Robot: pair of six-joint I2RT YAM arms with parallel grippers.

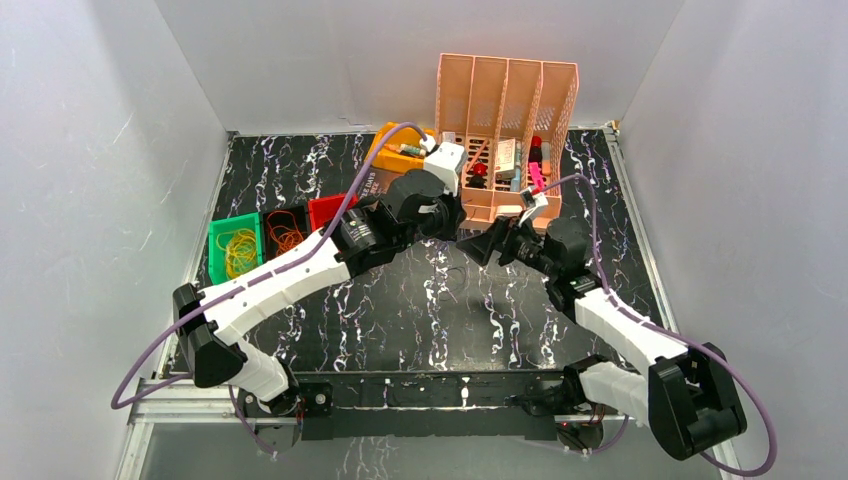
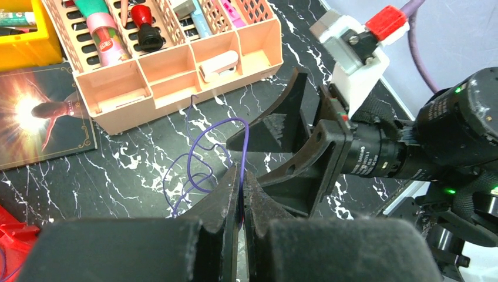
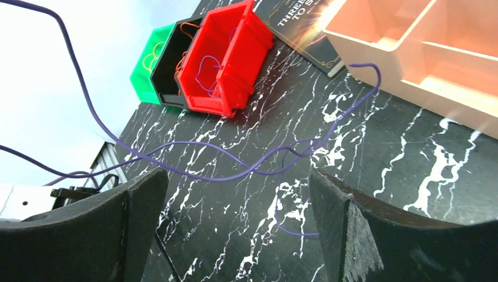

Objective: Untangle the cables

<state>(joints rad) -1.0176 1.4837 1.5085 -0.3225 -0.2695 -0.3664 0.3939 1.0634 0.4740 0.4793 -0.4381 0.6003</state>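
A thin dark purple cable (image 2: 202,154) lies in loose loops on the black marble table, just in front of the peach organiser. My left gripper (image 2: 242,174) is shut on one strand of it. It also shows in the top view (image 1: 455,222). My right gripper (image 3: 236,176) is open and faces the left one closely (image 1: 482,243). Purple strands (image 3: 235,171) run across its gap, just past its fingertips, untouched. A red bin (image 3: 226,59) holds more purple cable. The black bin (image 1: 285,232) holds orange cable. The green bin (image 1: 236,250) holds yellow cable.
The peach organiser (image 1: 505,120) with small items stands at the back, close behind both grippers. A yellow bin (image 1: 392,150) and a dark book (image 2: 41,111) lie to its left. White walls enclose the table on three sides.
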